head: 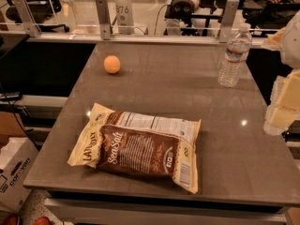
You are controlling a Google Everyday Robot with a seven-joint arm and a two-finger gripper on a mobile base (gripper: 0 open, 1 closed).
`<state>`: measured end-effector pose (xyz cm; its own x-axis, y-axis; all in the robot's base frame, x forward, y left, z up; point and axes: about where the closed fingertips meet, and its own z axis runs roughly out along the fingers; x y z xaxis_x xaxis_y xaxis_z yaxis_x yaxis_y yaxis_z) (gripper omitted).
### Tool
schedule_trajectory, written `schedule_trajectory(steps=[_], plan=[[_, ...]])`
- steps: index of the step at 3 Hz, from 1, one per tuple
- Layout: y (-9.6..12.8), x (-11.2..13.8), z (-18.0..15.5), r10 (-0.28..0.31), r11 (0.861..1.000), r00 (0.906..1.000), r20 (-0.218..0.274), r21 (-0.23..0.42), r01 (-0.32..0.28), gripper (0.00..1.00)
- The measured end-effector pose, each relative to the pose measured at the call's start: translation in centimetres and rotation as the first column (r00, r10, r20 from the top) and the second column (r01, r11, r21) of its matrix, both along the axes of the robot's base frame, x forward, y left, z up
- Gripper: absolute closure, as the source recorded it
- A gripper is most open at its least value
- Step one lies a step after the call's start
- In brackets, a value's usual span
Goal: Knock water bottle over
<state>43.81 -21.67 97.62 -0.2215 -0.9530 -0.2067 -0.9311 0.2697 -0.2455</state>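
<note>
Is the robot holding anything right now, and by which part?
Nothing that shows: the hand at the right edge is apart from the upright water bottle.

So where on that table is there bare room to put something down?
Bare tabletop lies between the orange ball and water bottle, and right of the chip bag toward the gripper at the right edge. The front left is crowded by the bag.
</note>
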Motion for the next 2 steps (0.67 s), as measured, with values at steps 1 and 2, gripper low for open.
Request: schedule_trajectory(steps=[1, 2], plan=[[0.0, 0.0, 0.0, 0.000, 1.000, 1.0000, 0.000, 0.000, 0.000, 0.00], [-0.2, 1.1, 0.5, -0.009, 1.000, 0.9999, 0.015, 0.029, 0.008, 0.00]])
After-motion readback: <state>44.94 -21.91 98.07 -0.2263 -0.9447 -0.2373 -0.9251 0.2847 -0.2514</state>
